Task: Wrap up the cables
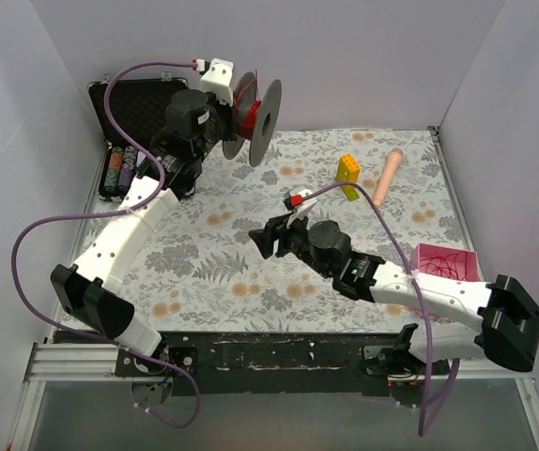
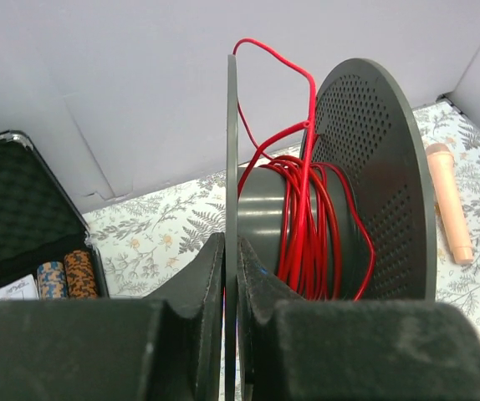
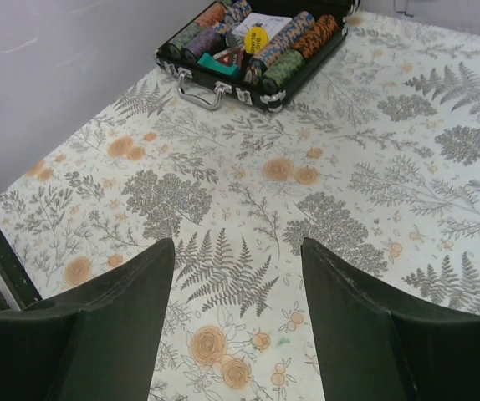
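My left gripper (image 1: 226, 120) is shut on the thin near flange (image 2: 231, 150) of a grey spool (image 1: 262, 120) and holds it raised at the back left. In the left wrist view the gripper (image 2: 232, 288) pinches that flange edge-on. Bright red cable (image 2: 315, 234) is wound loosely on the spool's hub, and one loop (image 2: 278, 63) stands up above it. Thin dark-red strands (image 1: 446, 265) lie tangled in a pink open box at the right. My right gripper (image 1: 263, 239) is open and empty over the middle of the table, with only the floral cloth (image 3: 248, 200) between its fingers.
An open black case of poker chips (image 1: 117, 171) lies at the back left and also shows in the right wrist view (image 3: 248, 42). A yellow block (image 1: 348, 175) and a pinkish cylinder (image 1: 388, 178) lie at the back right. White walls close in the table.
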### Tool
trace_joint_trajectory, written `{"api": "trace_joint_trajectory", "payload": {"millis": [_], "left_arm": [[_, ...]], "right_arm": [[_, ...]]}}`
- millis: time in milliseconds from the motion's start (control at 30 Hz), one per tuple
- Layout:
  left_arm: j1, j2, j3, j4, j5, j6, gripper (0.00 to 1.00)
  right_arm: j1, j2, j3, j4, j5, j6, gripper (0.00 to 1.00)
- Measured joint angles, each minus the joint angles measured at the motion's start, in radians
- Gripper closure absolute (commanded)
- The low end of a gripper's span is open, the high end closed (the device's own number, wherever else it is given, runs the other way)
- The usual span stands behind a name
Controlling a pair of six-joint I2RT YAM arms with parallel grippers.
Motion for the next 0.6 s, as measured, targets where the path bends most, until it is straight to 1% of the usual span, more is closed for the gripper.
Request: {"api": "trace_joint_trajectory", "payload": {"millis": [133, 233, 300, 433, 533, 600], "left_arm": [[0.000, -0.007, 0.003, -0.009, 0.076, 0.061, 1.00], [0.001, -0.022, -0.002, -0.047, 0.181, 0.135, 1.00], [0.000, -0.036, -0.002, -0.089, 0.262, 0.188, 1.00], [-0.002, -0.067, -0.002, -0.189, 0.409, 0.295, 1.00], [-0.003, -0.086, -0.002, -0.270, 0.500, 0.362, 1.00], [-0.003, -0.095, -0.002, -0.332, 0.559, 0.409, 1.00]], "right_arm": [[-0.008, -0.105, -0.001, -0.052, -0.034, -0.082, 0.21], [-0.045, -0.196, 0.074, -0.145, -0.134, -0.176, 0.21], [-0.107, -0.235, 0.203, -0.253, -0.243, -0.262, 0.21], [-0.211, -0.244, 0.468, -0.438, -0.384, -0.407, 0.24], [-0.239, -0.215, 0.635, -0.587, -0.447, -0.498, 0.25], [-0.245, -0.187, 0.713, -0.675, -0.475, -0.549, 0.28]]}}
